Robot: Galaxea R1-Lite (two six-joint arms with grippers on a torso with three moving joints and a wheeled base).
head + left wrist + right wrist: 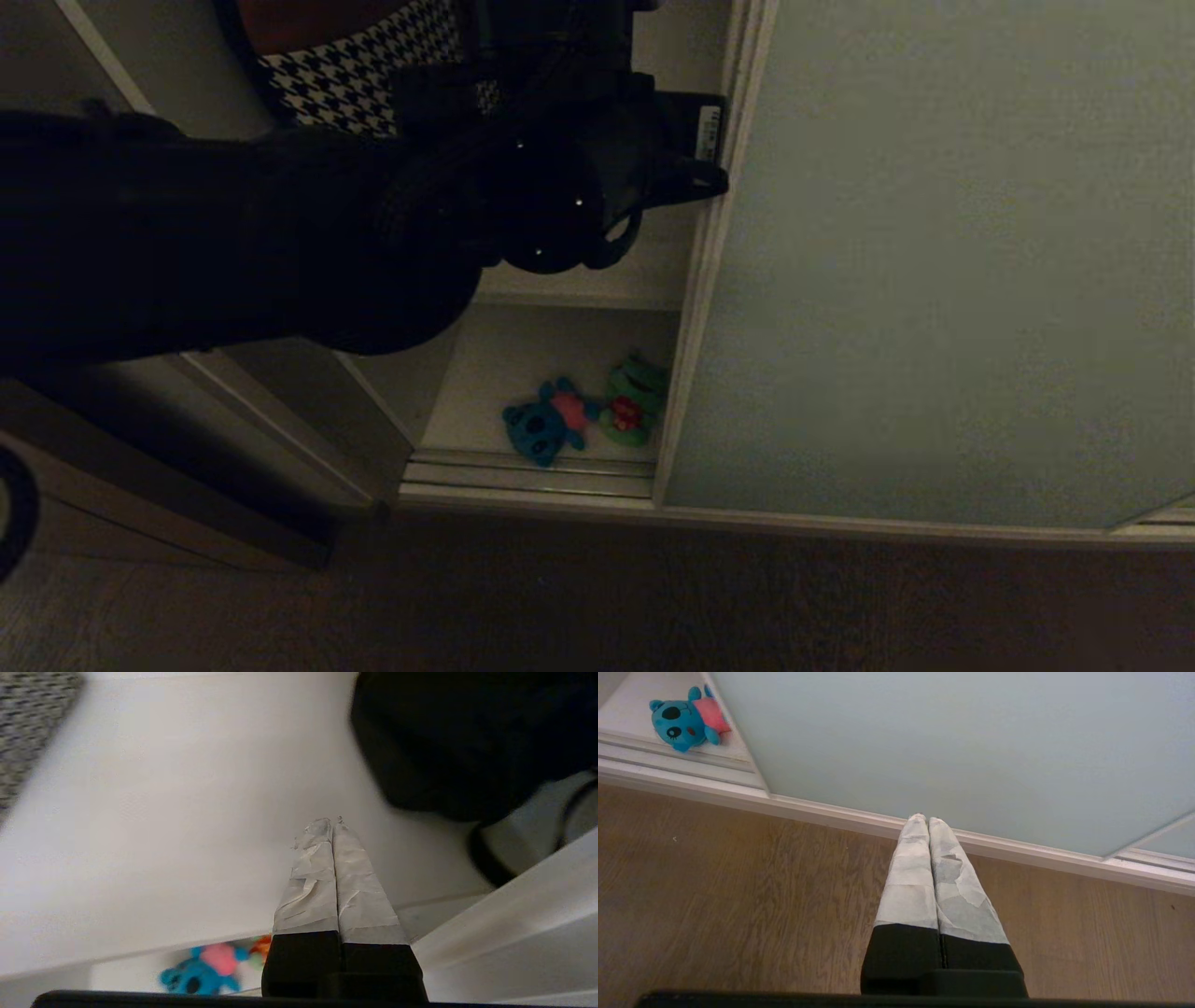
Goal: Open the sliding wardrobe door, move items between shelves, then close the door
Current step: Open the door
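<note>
From the head, we see our left arm reaching across to the door's (934, 280) pale frame edge, the opening to its left showing two toys, the blue toy (546, 431) touching the green toy (635, 401), on the bottom shelf (504, 373), likely left there for moving. At the left wrist, our left hand (331, 821) is pressed shut and empty over a white shelf board, the blue toy below, probably closed to push. At the right wrist, our right hand (924, 819) hangs shut and empty above the wooden floor (738, 882), parked.
</note>
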